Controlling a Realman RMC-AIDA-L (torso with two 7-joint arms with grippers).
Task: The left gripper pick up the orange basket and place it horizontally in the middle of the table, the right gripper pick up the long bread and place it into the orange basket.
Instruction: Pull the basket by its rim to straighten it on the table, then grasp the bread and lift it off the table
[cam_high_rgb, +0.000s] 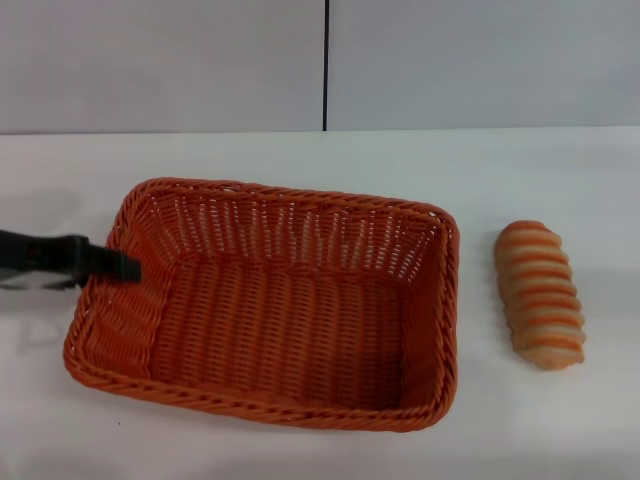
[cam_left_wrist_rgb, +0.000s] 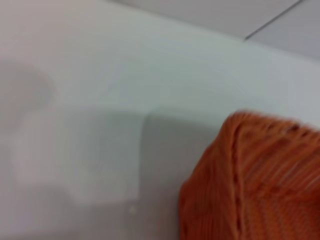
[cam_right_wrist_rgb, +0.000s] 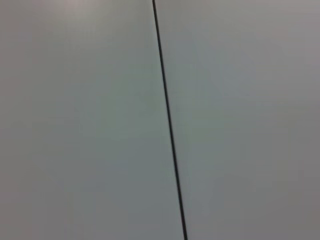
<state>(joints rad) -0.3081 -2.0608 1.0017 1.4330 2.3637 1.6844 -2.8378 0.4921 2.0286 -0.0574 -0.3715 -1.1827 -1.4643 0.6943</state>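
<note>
The orange basket (cam_high_rgb: 270, 305) sits lengthwise on the white table (cam_high_rgb: 560, 440), near its middle, and holds nothing. My left gripper (cam_high_rgb: 112, 264) comes in from the left edge and is opening at the basket's left rim, one black finger lying over the inner wall. In the left wrist view only a corner of the orange basket (cam_left_wrist_rgb: 260, 180) shows, close up. The long bread (cam_high_rgb: 540, 294), a tan loaf with orange-brown ridges, lies on the table just right of the basket, apart from it. My right gripper is out of view; its wrist camera faces only the wall.
A light grey wall (cam_high_rgb: 160, 60) with a dark vertical seam (cam_high_rgb: 326, 65) stands behind the table. Bare tabletop lies in front of the basket and to the right of the bread.
</note>
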